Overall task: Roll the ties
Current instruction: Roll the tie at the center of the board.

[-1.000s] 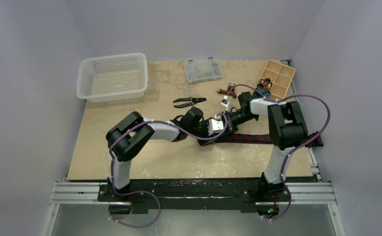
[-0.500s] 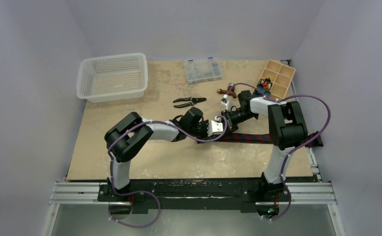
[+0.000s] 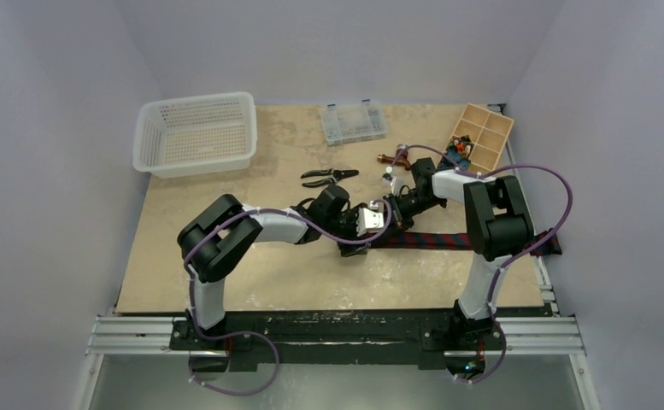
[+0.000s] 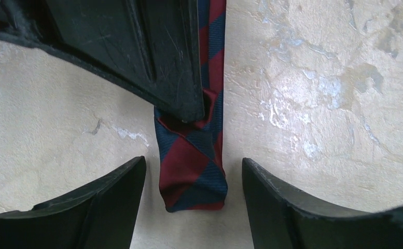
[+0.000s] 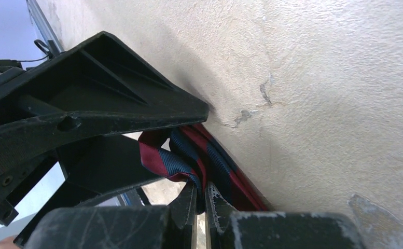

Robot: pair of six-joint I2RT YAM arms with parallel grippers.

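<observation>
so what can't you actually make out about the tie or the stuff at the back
Top view: how much of the tie is rolled; the left hand and right hand cover that end.
Top view: the tie's other end, behind the right arm.
Left wrist view: the tie beyond its folded tip, under the right hand's finger.
Top view: contents of the wooden tray and clear box, too small.

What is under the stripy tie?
The beige table lies under the striped tie. Its end looks folded over itself. The right end effector covers part of the tie, so what lies beneath there is hidden.
</observation>
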